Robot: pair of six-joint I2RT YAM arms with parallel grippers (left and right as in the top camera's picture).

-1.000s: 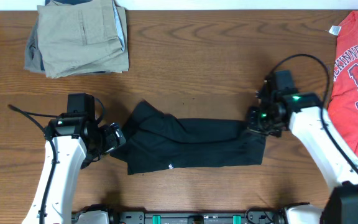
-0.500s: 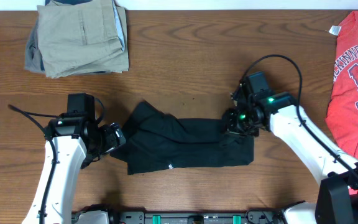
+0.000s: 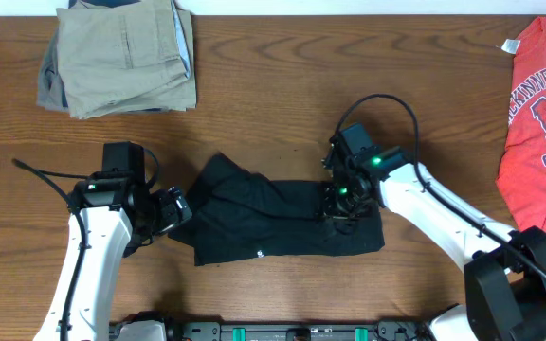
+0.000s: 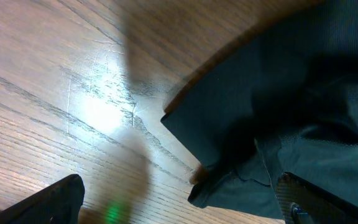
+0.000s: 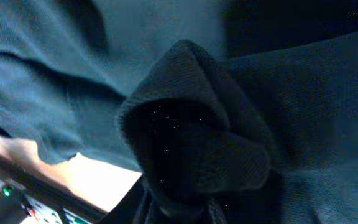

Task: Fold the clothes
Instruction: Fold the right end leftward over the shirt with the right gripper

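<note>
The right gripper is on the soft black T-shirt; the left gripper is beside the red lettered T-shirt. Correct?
No. The overhead view shows the left gripper beside the soft black T-shirt too, at its left end; the red lettered T-shirt lies far right.

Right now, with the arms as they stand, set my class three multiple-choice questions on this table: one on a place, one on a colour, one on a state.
1. The folded khaki trousers lie on the table:
A at its far left corner
B at its near right corner
C in the middle

2. The T-shirt at the right edge is:
A green
B red
C white

3. The left gripper, at the left end of the black T-shirt, is:
A open
B shut on a sleeve
C shut on the trousers

Answers:
1 A, they sit at the overhead view's top left.
2 B, it is red cloth with white lettering.
3 A, its fingers stand wide apart in the wrist view.
</note>
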